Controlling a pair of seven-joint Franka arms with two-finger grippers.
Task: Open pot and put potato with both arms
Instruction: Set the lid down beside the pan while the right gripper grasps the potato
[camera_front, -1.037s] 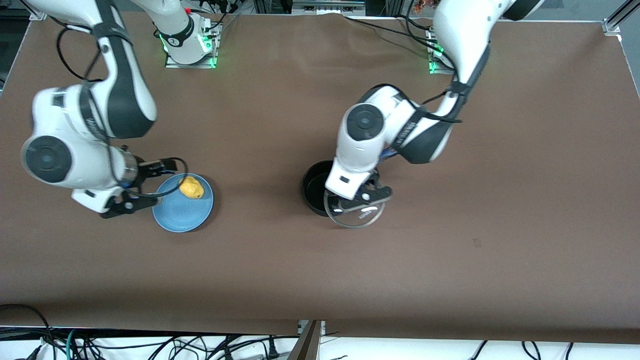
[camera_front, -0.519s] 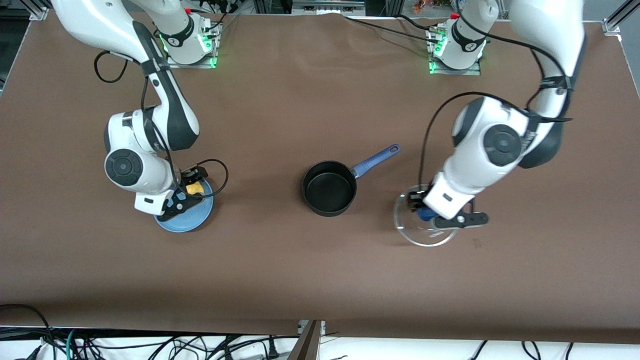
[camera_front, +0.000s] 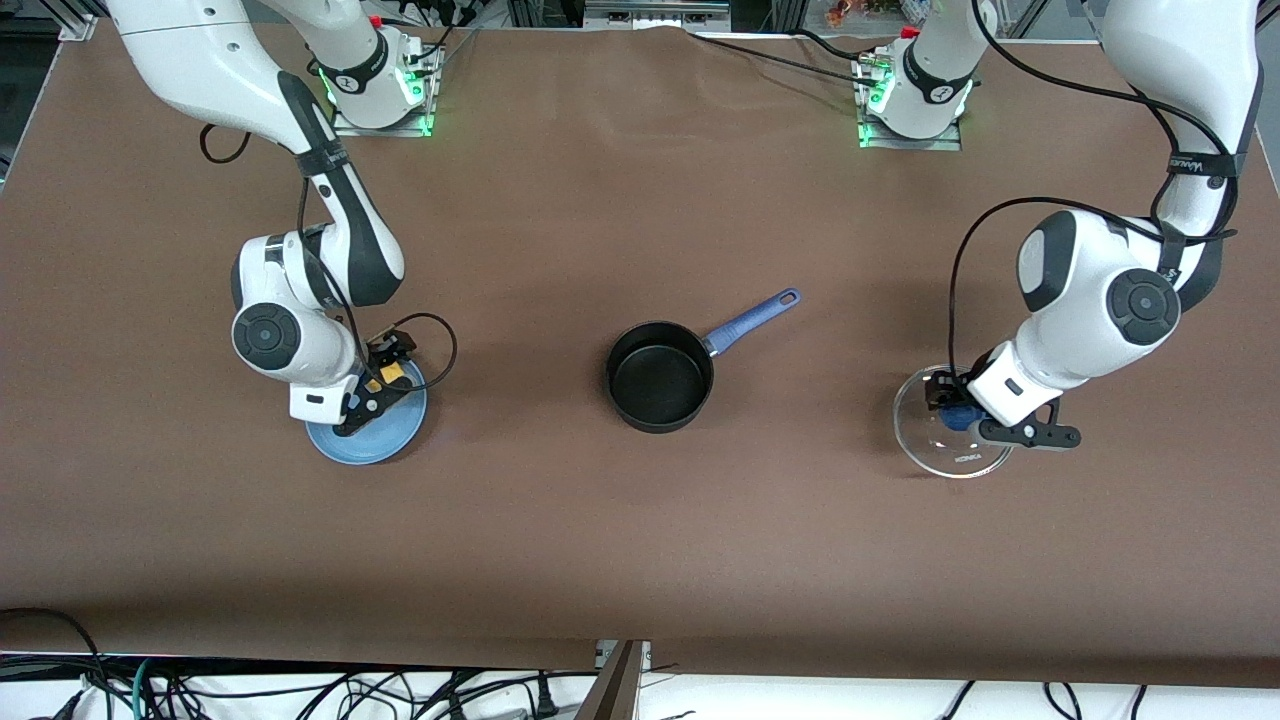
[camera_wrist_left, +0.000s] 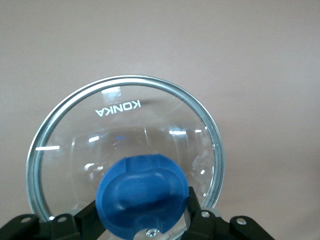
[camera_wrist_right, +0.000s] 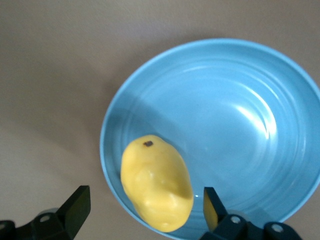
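Observation:
The black pot (camera_front: 660, 378) stands open at the middle of the table, its blue handle (camera_front: 752, 316) pointing toward the left arm's end. My left gripper (camera_front: 957, 414) is shut on the blue knob (camera_wrist_left: 142, 192) of the glass lid (camera_front: 945, 455), well above the table toward the left arm's end; the lid (camera_wrist_left: 125, 100) fills the left wrist view. My right gripper (camera_front: 378, 388) is open, low over the light-blue plate (camera_front: 385, 440). Its fingers straddle the yellow potato (camera_wrist_right: 157, 182), which lies at the plate's edge (camera_wrist_right: 225, 125). The potato (camera_front: 393, 373) shows partly under the gripper.
Brown table cover all round. The arms' bases (camera_front: 380, 90) (camera_front: 915, 95) stand along the edge farthest from the front camera. Black cables loop off both wrists.
My left gripper has carried the lid farther from the pot toward the left arm's end. My right gripper has settled a little closer round the potato on the plate.

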